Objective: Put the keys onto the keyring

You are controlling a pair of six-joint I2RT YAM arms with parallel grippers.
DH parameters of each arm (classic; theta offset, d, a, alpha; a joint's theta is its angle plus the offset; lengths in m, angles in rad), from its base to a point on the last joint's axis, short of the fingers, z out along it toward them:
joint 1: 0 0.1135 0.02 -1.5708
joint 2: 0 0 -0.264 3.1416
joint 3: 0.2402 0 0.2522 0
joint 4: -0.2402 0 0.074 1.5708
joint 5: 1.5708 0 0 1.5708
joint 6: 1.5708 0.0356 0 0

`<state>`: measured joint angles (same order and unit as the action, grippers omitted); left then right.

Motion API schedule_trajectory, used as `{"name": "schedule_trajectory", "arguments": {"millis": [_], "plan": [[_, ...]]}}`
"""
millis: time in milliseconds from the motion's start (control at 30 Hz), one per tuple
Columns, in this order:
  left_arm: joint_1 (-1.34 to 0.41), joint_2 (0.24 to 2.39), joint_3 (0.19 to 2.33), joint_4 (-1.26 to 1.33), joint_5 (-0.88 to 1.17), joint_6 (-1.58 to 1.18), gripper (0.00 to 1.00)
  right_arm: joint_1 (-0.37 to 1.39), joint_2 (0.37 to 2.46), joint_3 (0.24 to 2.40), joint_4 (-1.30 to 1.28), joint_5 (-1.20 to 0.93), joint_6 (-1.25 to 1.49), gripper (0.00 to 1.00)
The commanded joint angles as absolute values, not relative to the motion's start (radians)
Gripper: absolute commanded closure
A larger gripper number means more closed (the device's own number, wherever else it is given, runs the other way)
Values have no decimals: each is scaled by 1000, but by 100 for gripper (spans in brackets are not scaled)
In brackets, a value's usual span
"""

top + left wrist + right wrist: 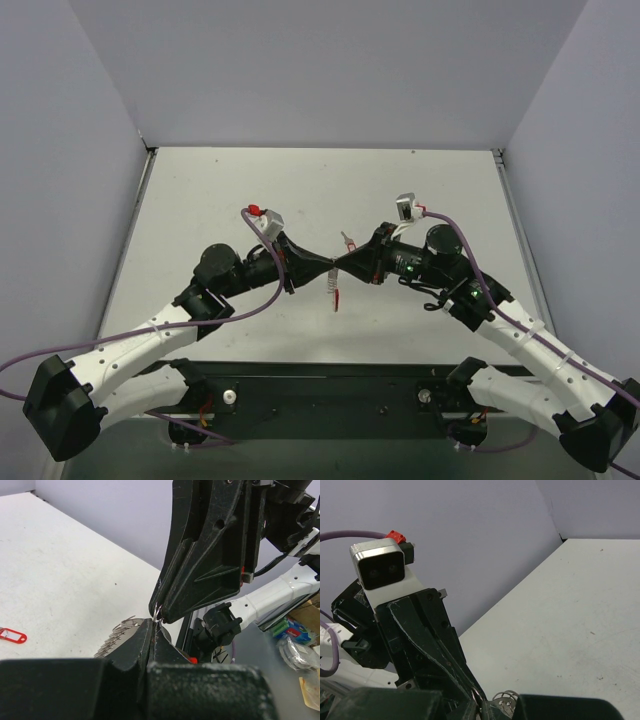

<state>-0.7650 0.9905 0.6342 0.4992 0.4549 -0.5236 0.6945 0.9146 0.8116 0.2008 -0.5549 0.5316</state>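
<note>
My two grippers meet tip to tip above the middle of the table. The left gripper (329, 264) (152, 624) is shut on a thin wire loop of the keyring (157, 613). The right gripper (343, 263) (485, 709) pinches the same loop from the opposite side, its jaws closed on the wire. Below the tips hangs the rest of the keyring (335, 290), a silvery ridged band with a red part at its lower end. The ridged band (114, 639) hangs down below my left fingers. The key (348, 240) (11, 636), red-headed, lies loose on the table just beyond the grippers.
White table (250, 190) with grey walls on three sides. The black mounting rail (320, 385) runs along the near edge. Purple cables (450, 225) loop over both arms. Off the table's edge lie packets and boxes (295, 635).
</note>
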Motion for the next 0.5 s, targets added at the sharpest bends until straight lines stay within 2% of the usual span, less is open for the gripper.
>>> {"name": "schedule_trajectory", "arguments": {"millis": [0,100,367,467], "plan": [[-765,980,661,577,460,-535,100,704,900,813,259,-584,525,94],[-767,979,657,581,459,-537,100,701,903,816,249,-583,514,100],[-765,971,652,572,453,-534,99,703,917,822,235,-592,502,100],[-767,957,652,549,439,-522,64,703,913,830,215,-588,488,100]]}}
